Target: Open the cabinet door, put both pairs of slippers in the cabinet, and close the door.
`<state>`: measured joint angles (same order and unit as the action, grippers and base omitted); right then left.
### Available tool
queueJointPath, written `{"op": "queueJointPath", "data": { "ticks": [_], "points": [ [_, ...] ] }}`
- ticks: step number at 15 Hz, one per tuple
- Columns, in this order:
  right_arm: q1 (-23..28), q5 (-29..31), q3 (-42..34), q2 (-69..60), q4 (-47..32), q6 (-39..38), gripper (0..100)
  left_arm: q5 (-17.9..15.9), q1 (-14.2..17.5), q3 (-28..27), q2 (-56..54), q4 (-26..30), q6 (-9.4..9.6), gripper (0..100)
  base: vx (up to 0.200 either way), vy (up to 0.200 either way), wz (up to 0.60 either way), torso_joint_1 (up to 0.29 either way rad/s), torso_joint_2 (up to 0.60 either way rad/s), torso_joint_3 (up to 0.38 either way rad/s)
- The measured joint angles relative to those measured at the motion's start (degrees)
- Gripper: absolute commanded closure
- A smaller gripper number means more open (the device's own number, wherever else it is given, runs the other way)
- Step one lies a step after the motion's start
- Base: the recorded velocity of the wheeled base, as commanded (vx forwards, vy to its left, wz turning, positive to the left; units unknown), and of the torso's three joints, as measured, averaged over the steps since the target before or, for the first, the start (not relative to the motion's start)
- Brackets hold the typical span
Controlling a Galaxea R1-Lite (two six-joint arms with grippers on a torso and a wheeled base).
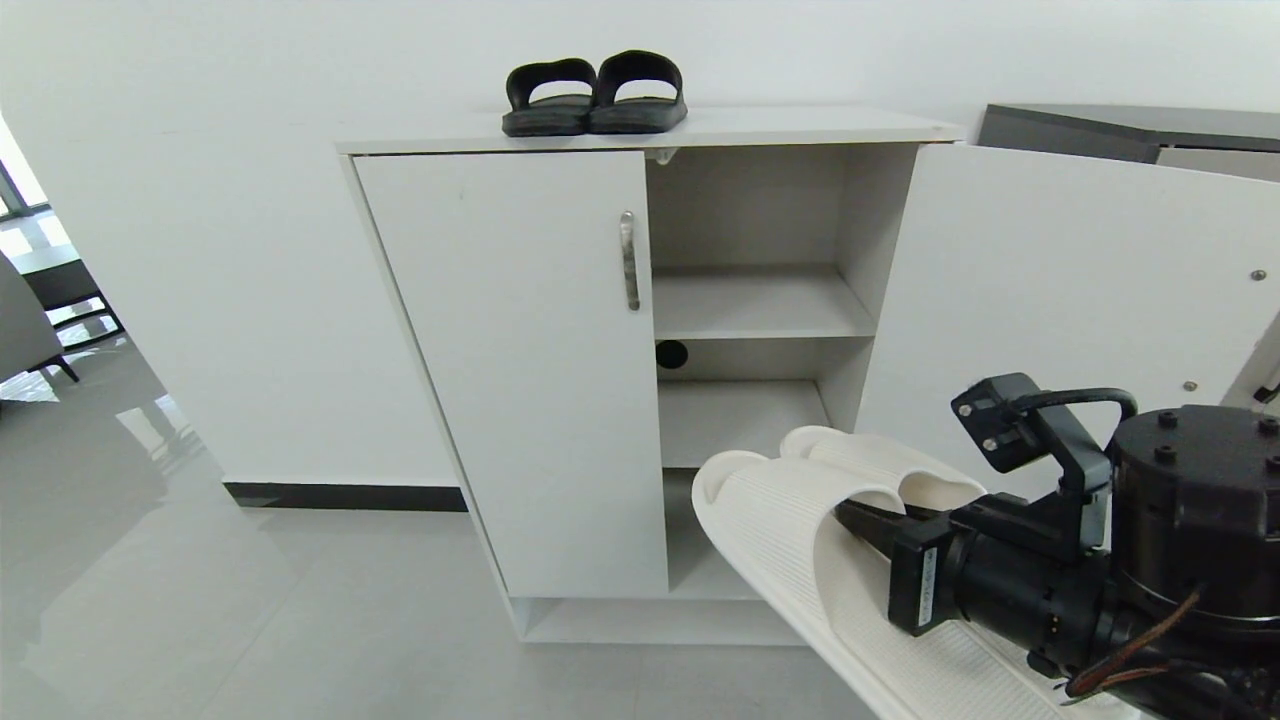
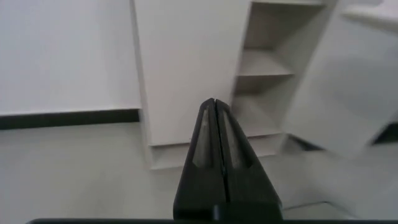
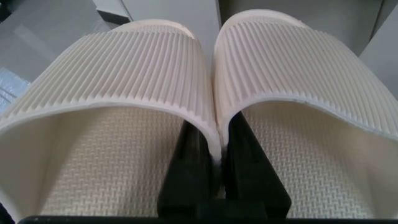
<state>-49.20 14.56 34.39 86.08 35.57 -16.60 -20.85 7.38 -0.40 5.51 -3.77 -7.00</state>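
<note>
The white cabinet (image 1: 640,130) stands against the wall, its left door (image 1: 520,370) closed and its right door (image 1: 1070,310) swung open, baring two shelves (image 1: 760,305). A pair of black slippers (image 1: 595,95) rests on the cabinet top. My right gripper (image 3: 216,158) is shut on the pair of white slippers (image 1: 800,520), pinching the two inner strap edges together (image 3: 216,124), and holds them in the air in front of the open compartment's lower part. My left gripper (image 2: 214,134) is shut on nothing, hanging low over the floor in front of the cabinet (image 2: 186,68).
Glossy grey floor (image 1: 250,600) spreads to the left and in front of the cabinet. A dark grey piece of furniture (image 1: 1130,125) stands behind the open door. Chairs and a table (image 1: 50,300) sit at the far left.
</note>
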Motion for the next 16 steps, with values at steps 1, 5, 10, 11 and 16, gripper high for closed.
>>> {"op": "queueJointPath", "data": {
  "ticks": [1, 5, 10, 11, 16],
  "points": [
    [0.0, -0.33, -0.07, 0.06, 0.0, 0.0, 100, -2.69, -0.22, 0.18, -0.26, 0.13, -2.61, 100, 0.0, 0.0, 0.0, 0.0, 0.0, 0.0],
    [-0.07, -1.45, -0.29, 0.41, 0.09, 0.07, 100, -8.37, -2.83, 0.29, -0.56, 0.1, -1.48, 100, 0.0, 0.0, 0.0, 0.0, 0.0, 0.0],
    [-0.07, -1.43, -0.44, 0.69, 0.22, 0.02, 100, 0.88, -6.5, 0.33, -0.85, 0.02, -3.38, 100, 0.0, 0.0, 0.0, 0.0, 0.0, 0.0],
    [-0.07, -1.39, -0.44, 0.68, 0.23, 0.05, 100, 10.07, -6.23, 0.35, -1.33, -0.02, -2.26, 100, 0.0, 0.0, 0.0, 0.0, 0.0, 0.0],
    [-0.07, -1.37, -0.46, 0.66, 0.28, 0.07, 100, 17.96, -7.02, 0.4, -4.35, 3.82, 8.89, 100, 0.0, 0.0, 0.0, 0.0, 0.0, 0.0]
  ]
}}
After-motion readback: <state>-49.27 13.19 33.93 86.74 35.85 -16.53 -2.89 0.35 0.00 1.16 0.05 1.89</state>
